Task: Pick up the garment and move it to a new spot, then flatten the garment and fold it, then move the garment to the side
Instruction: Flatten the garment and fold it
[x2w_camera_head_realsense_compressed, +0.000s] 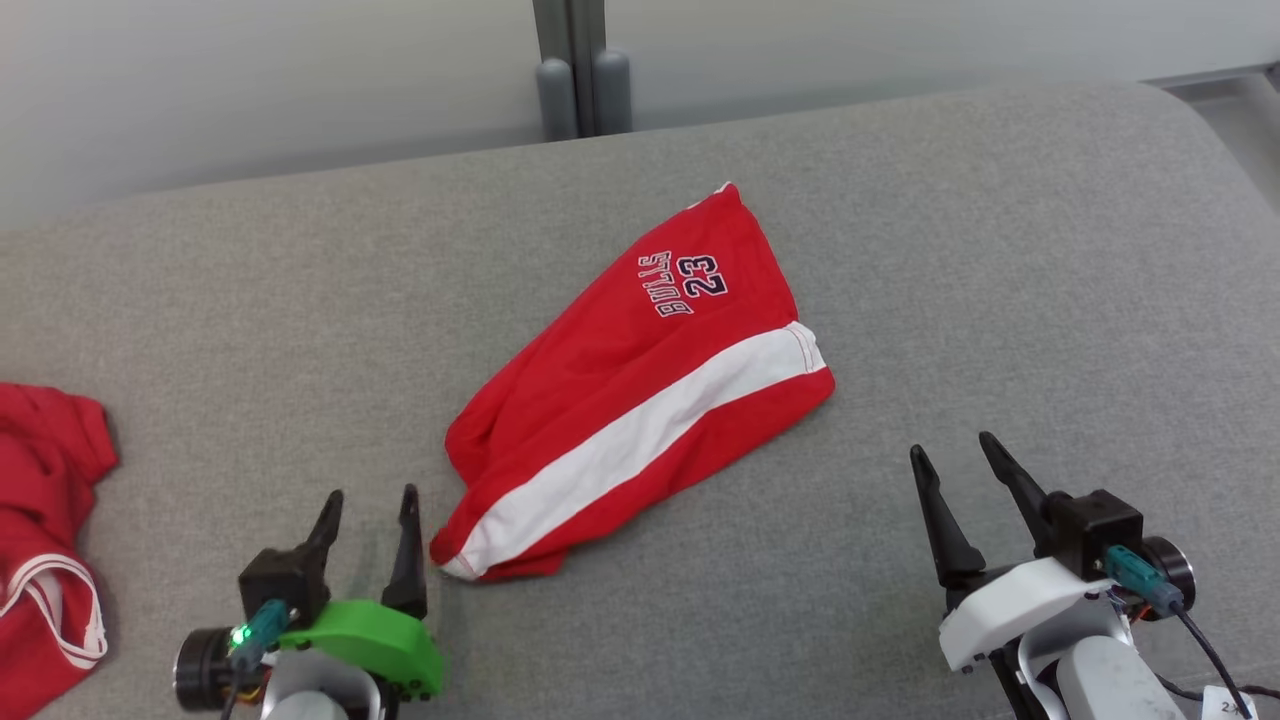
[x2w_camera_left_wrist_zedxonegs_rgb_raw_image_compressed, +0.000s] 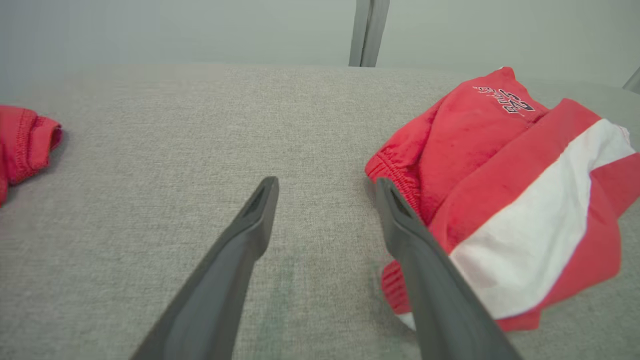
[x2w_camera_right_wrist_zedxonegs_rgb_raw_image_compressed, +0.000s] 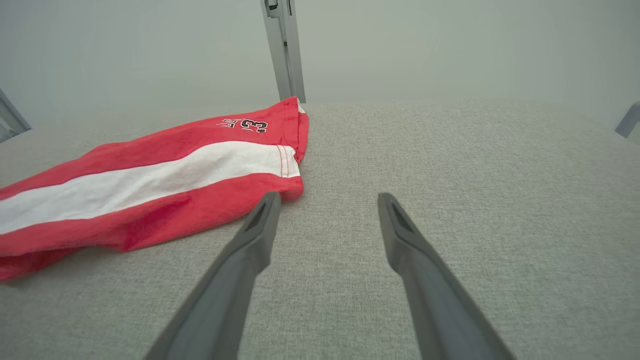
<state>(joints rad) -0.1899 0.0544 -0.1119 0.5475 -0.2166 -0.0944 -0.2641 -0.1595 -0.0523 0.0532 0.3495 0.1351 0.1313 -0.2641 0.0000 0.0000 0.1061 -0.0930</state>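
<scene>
Currently listed: one pair of red shorts (x2w_camera_head_realsense_compressed: 640, 390), with a white side stripe and "BULLS 23" print. It lies slantwise at the middle of the grey padded surface (x2w_camera_head_realsense_compressed: 1000, 220), apparently doubled leg over leg and rumpled at the near end.

Material, by judgement: thin knit, light, limp, not fragile. It will likely sag and drag if lifted from one point, and the layers may slip apart.

Suggested holds: the gathered elastic waistband (x2w_camera_left_wrist_zedxonegs_rgb_raw_image_compressed: 385, 165), which is thicker and easiest to pinch, paired with the stitched leg hem (x2w_camera_head_realsense_compressed: 812, 352) at the far-right end.

Left gripper (x2w_camera_head_realsense_compressed: 372, 493): jaws wide apart, holding nothing, its nearer finger just beside the waistband end.

Right gripper (x2w_camera_head_realsense_compressed: 952, 445): jaws wide apart, empty, near the hem corner but not touching it.

Also present: a second red garment (x2w_camera_head_realsense_compressed: 50, 520) at the left edge, well apart.
</scene>
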